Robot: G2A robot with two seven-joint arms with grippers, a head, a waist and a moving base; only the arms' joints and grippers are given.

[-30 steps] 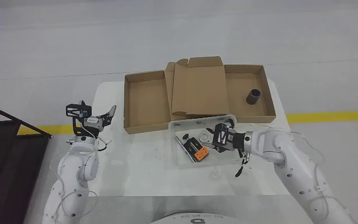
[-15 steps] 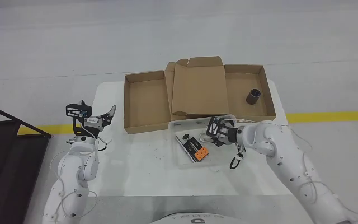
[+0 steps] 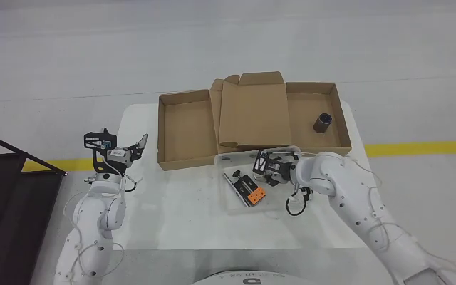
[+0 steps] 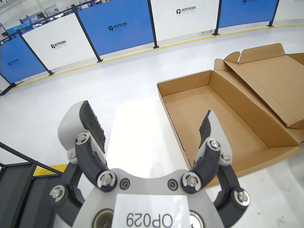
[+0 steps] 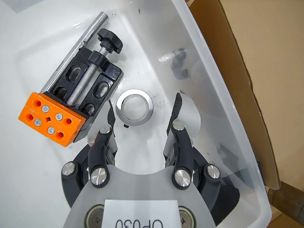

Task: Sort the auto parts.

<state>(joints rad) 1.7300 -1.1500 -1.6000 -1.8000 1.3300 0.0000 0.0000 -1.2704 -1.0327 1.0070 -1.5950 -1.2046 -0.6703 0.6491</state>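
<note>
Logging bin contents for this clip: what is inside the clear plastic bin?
A black-and-orange vise, a metal rod beside it, a silver ring. The right gripper is in there too, jaws open either side of the ring. The floor under the gripper is covered.

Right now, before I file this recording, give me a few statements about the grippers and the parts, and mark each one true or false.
1. The right gripper is open over the metal ring. True.
2. The left gripper is shut on a part. False: it is open and holds nothing.
3. The orange-and-black vise lies in the clear bin. True.
4. The dark cylinder lies in the clear bin. False: it lies in the right-hand cardboard box.
</note>
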